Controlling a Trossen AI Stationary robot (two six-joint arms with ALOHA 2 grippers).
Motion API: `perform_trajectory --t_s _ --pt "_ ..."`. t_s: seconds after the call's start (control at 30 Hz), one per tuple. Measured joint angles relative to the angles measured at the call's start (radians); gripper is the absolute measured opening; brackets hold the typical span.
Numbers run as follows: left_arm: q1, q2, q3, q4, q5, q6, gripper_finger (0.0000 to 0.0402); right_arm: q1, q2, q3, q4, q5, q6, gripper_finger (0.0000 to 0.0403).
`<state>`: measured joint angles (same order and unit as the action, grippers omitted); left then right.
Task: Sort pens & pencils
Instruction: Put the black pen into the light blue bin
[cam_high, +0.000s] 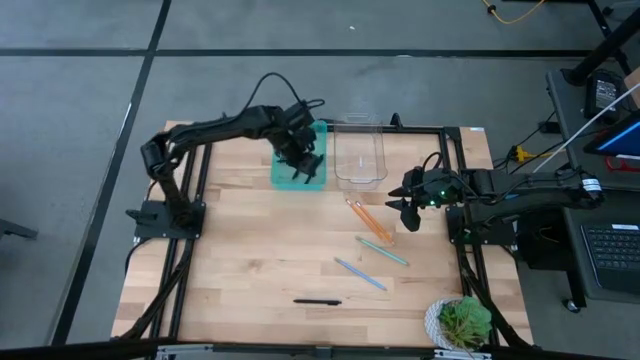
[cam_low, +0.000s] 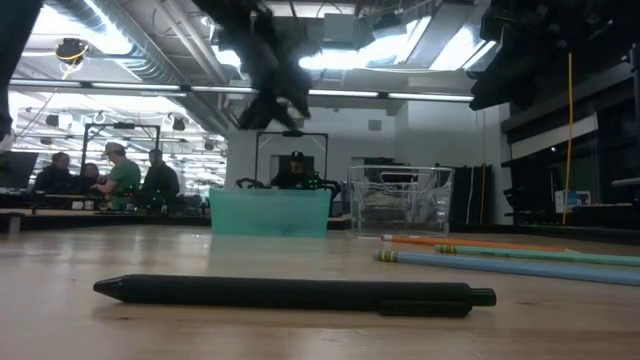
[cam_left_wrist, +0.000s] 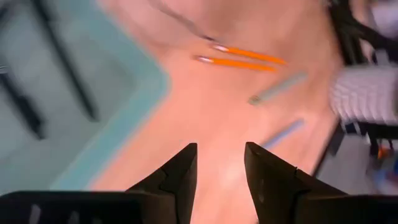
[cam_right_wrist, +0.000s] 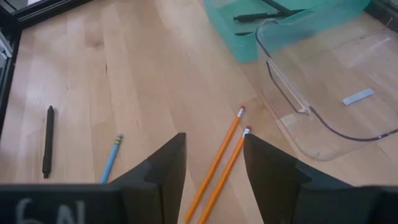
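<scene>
One black pen (cam_high: 317, 301) lies alone on the wooden table near its near edge; it is large in the low view (cam_low: 290, 293). Other black pens (cam_left_wrist: 68, 68) lie inside the teal bin (cam_high: 298, 170). Two orange pencils (cam_high: 370, 220) lie side by side in front of the clear bin (cam_high: 360, 155), and two light-blue pencils (cam_high: 385, 250) lie nearer to me. My left gripper (cam_left_wrist: 221, 155) hovers open above the teal bin's near right corner, holding nothing. My right gripper (cam_right_wrist: 214, 146) is open above the table, right of the orange pencils (cam_right_wrist: 217, 168), touching nothing.
A small potted plant (cam_high: 462, 322) stands at the table's near right corner. A black frame rail (cam_high: 455, 215) runs along the table's sides. The clear bin (cam_right_wrist: 329, 81) holds only a small label. Bare wood (cam_high: 240, 250) spreads over the table's left half. People sit far behind the table (cam_low: 120, 180).
</scene>
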<state>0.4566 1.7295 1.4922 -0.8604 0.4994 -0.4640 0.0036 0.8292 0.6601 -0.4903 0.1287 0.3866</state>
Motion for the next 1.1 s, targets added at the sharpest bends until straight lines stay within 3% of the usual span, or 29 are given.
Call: perform_trajectory --t_s 0.1,0.27,0.47,0.6,0.7,0.97,1.1 --pt "-0.072 -0.045 0.000 -0.002 -0.030 0.033 0.0126 0.000 0.000 0.000 0.000 0.000 0.000 0.0162" --pt "-0.237 -0.095 0.000 -0.014 -0.203 0.056 0.0126 0.000 0.000 0.000 0.000 0.000 0.000 0.0162" --pt "-0.429 -0.088 0.001 -0.023 -0.331 0.057 0.0126 0.000 0.000 0.000 0.000 0.001 0.021 0.0162" --pt "-0.563 -0.073 -0.007 -0.015 -0.514 0.019 0.0126 0.000 0.000 0.000 0.000 0.000 0.031 0.0162" --pt "-0.657 -0.063 -0.019 -0.003 -0.593 -0.003 0.0126 0.000 0.000 0.000 0.003 0.000 0.029 0.0162" --pt "-0.819 -0.026 -0.089 0.270 -0.609 0.035 0.0126 0.000 0.000 0.000 0.018 0.000 0.028 0.0162" --pt "-0.858 0.033 -0.099 0.309 -0.601 0.053 0.0126 0.000 0.000 0.000 0.026 0.000 0.027 0.0162"
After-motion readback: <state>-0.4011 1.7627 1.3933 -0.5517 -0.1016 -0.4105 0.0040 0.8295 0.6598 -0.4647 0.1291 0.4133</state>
